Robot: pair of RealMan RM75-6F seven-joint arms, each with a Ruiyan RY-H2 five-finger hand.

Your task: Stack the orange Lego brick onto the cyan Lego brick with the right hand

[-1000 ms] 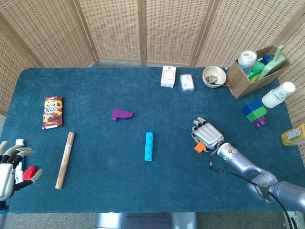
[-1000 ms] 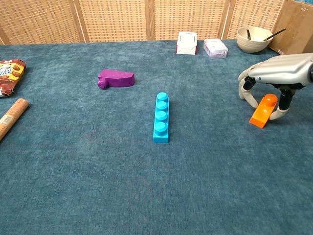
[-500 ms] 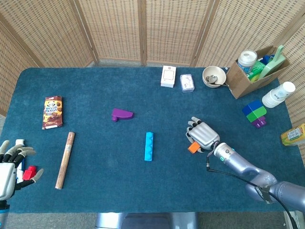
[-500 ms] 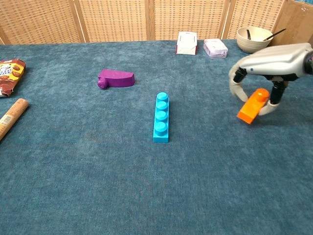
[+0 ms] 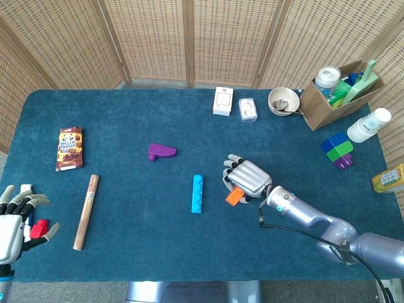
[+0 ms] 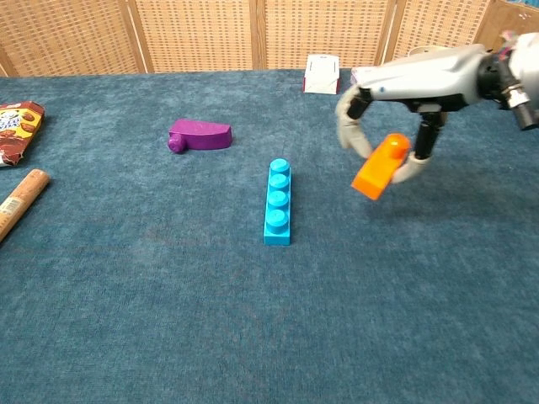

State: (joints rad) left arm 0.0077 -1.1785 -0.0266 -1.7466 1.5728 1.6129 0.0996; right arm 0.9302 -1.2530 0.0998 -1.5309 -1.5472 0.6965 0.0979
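A: Where is the orange brick point(image 6: 380, 166) right now?

B: You have it pinched in the fingers of your right hand point(image 6: 396, 93), tilted, with its low end pointing down and toward the cyan brick point(image 6: 277, 203). In the chest view it hangs clear of the blue table point(image 6: 168, 320).

A: And the cyan brick?

B: It lies flat on the cloth, studs up, just to the left of your right hand, not touching the orange brick. From the head view the orange brick point(image 5: 233, 195) sits just beside the cyan brick point(image 5: 197, 193), with a strip of cloth between them.

A: What else is near that hand?

B: Further left, past the cyan brick, there is a purple block point(image 6: 200, 135). Behind the hand stand a white box point(image 5: 223, 101), a small clear case point(image 5: 247, 110) and a bowl point(image 5: 282, 101).

A: My left hand?

B: Your left hand point(image 5: 14, 221) is at the table's near left edge, well apart from everything above, fingers spread and holding nothing. A wooden stick point(image 5: 86, 211) lies just to its right.
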